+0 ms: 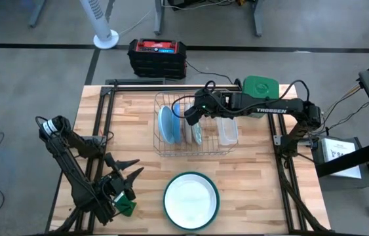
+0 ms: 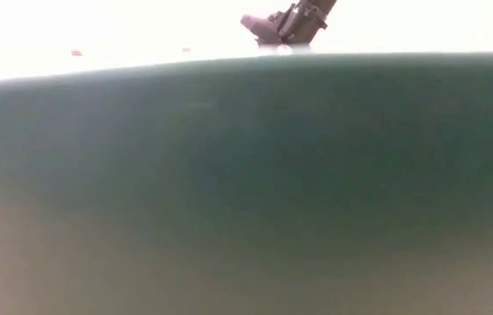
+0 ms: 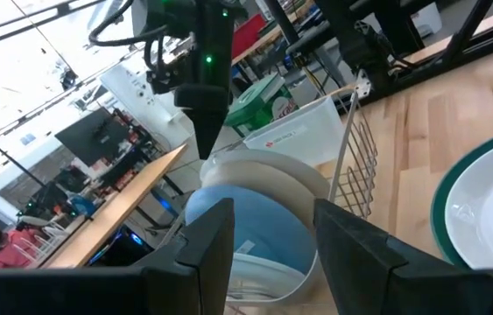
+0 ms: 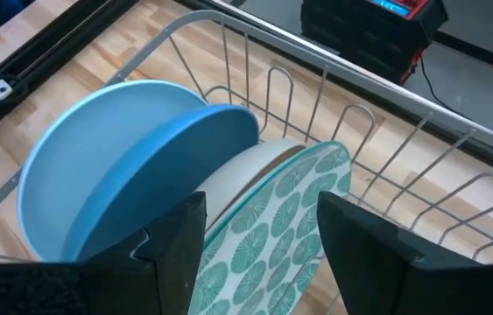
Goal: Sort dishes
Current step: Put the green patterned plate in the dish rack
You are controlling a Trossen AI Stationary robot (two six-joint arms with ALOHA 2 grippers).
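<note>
The wire rack (image 1: 194, 128) is crowded: blue plates (image 1: 168, 123), a cream plate (image 4: 246, 179) and a leaf-pattern plate (image 4: 272, 236) stand close together. The right gripper (image 1: 191, 117) hangs open over them. The table (image 1: 256, 190) beside the big green-rimmed plate (image 1: 191, 200) is bare.

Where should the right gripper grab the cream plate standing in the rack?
Pinch the cream plate's top rim, coming straight down. It stands on edge in the wire rack between a blue plate and a leaf-patterned plate, so probably only its upper edge is free.
</note>
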